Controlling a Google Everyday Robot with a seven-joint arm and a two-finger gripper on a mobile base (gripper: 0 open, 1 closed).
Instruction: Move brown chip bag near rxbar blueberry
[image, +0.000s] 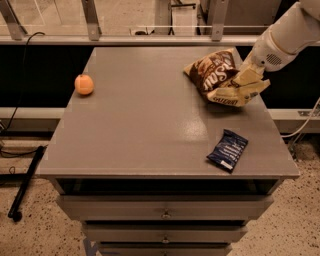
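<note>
The brown chip bag (220, 75), crinkly brown and cream with white lettering, hangs a little above the right side of the grey table (145, 125). My gripper (248, 76) comes in from the upper right on a white arm and is shut on the bag's right end. The rxbar blueberry (228, 149), a small flat navy wrapper with white text, lies near the table's front right edge, below the bag and apart from it.
An orange ball-like fruit (84, 84) sits at the table's left edge. Drawers (165, 215) run below the tabletop. A metal rail and glass stand behind the table. A black cable and a dark rod lie on the floor at the left.
</note>
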